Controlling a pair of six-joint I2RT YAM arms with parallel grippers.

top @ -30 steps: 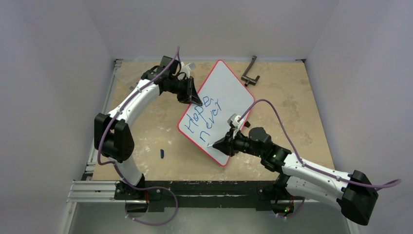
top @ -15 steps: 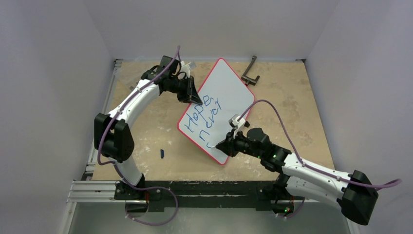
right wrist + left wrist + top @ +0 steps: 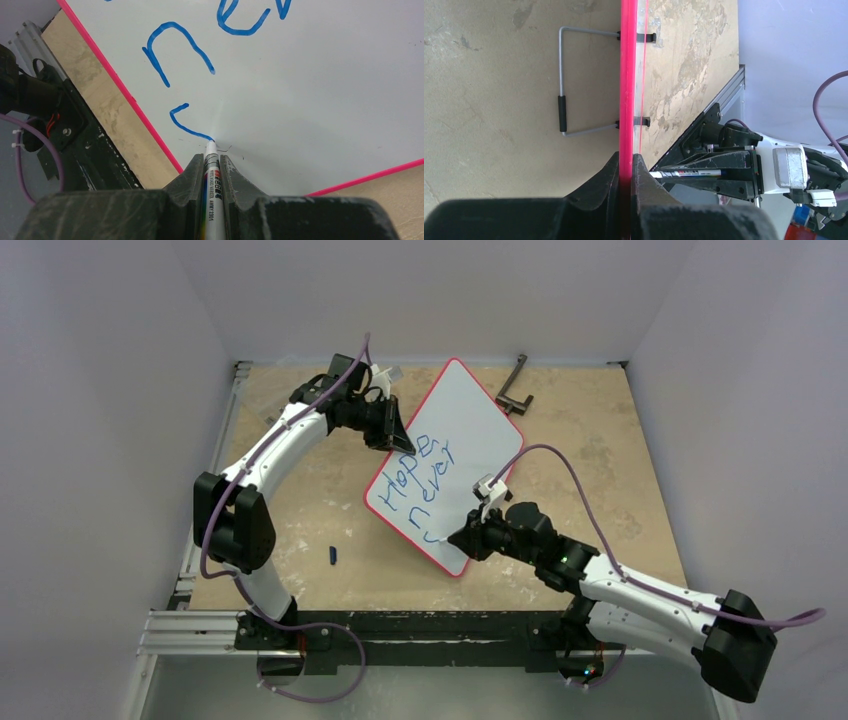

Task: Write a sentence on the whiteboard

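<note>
While the whiteboard (image 3: 462, 430) sits slantwise near the middle of the tabletop (image 3: 610, 460), its long axis running from the far centre toward the near centre, both arms are engaged with it. The left pincer (image 3: 626, 161) is closed on the thin red rim of the board's left long edge, one finger on each face. In the left wrist view the board is seen edge-on, and a grey wire loop (image 3: 562, 107) hangs from two small black clips (image 3: 647, 36) on the opposite long edge. The right pincer (image 3: 211, 159) is clamped on a white marker (image 3: 210, 182), whose tip touches the board surface close to the near corner. The sentence (image 3: 422, 472) in blue reads "Hope" and "never" on two slanted lines. Beneath them is a short curved stroke, and the marker tip rests at its end. A black bracket (image 3: 513, 388) lies on the tabletop just beyond the board's far right corner, apart from it. A small dark piece (image 3: 333, 555) lies well to the left of the near corner.
</note>
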